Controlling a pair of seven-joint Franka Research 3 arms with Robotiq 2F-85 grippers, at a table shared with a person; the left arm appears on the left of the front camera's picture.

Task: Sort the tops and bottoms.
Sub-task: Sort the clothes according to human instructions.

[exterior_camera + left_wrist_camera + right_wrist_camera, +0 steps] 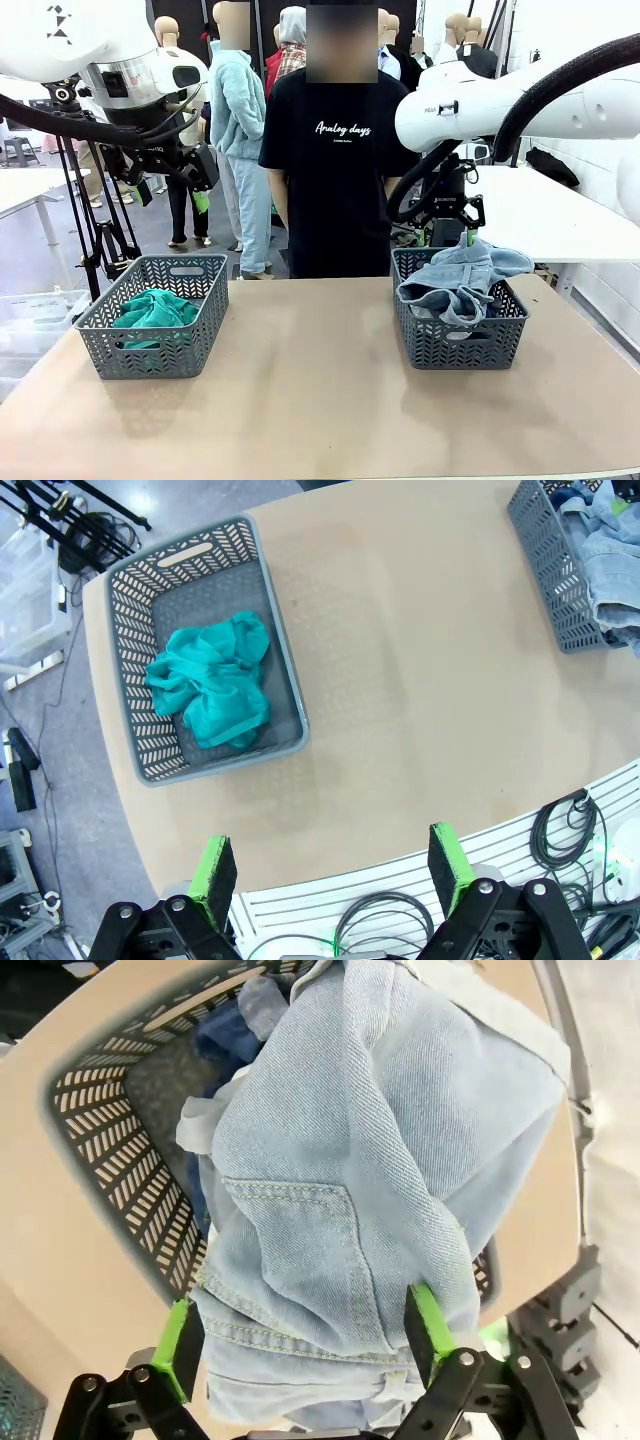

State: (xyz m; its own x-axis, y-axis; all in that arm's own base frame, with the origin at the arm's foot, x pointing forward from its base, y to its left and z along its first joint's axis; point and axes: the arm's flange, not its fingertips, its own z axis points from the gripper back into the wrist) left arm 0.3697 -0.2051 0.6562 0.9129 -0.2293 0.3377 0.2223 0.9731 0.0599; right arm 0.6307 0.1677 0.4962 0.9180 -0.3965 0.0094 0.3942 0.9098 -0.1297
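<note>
Denim shorts (468, 272) over tan table (320, 400)

So the front cam sits on the robot's side of the desk (320, 400), low-ish and centred, looking straight across at the person (340, 170) standing at the far edge; both baskets fit in frame. The left wrist cam is way up high, looking almost straight down past its green pads (213, 870) at the desk's left end, with the left basket (290, 680) whole and just a corner of the right basket (545, 560) at the picture's top right. The right wrist cam is really close, staring down into that same right basket (110, 1130), denim nearly against the lens. All three share that basket.
</note>
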